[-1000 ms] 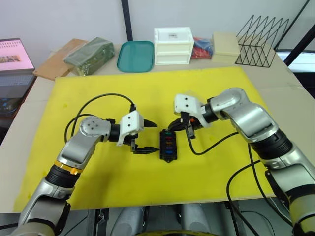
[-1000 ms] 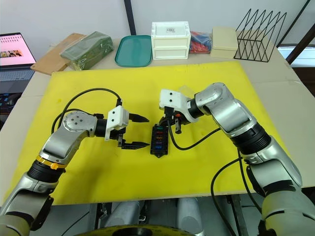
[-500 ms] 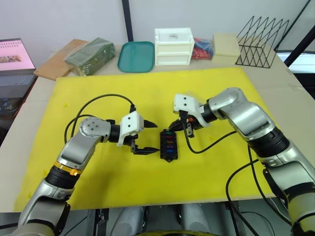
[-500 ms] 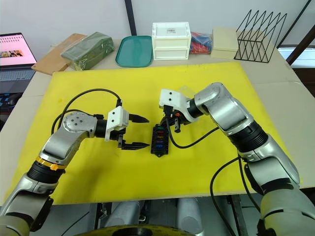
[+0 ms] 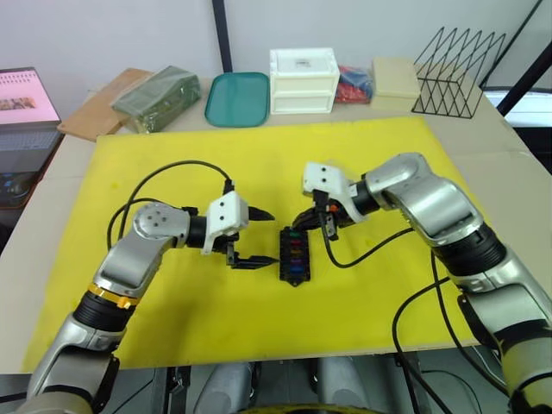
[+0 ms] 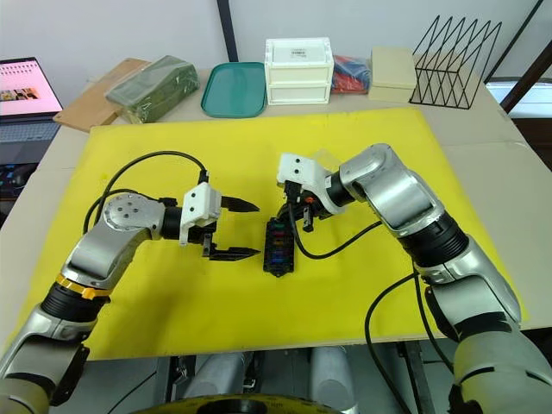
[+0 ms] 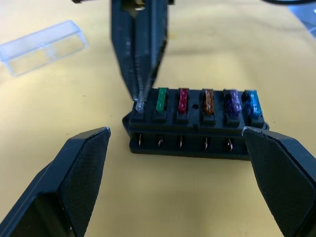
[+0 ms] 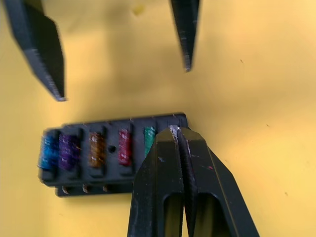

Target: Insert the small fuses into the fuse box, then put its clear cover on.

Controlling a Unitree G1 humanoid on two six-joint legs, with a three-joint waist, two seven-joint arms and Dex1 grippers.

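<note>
Fuse box (image 5: pixel 293 254) lengthwise toward robot

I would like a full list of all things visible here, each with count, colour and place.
Mat: one, yellow, on the table.
Fuse box: one, black, mid-mat.
Fuses: six in the box; green, red, brown, purple, blue, one clear at the end.
Cover: one, clear, on the mat beyond the box.
Tray: one, teal, behind the mat.
Drawer box: one, white, beside the tray.
Wire rack: one, black, back right.
Laptop: one, far left.
Left gripper: open, left of the box.
Right gripper: shut on the clear fuse.
</note>
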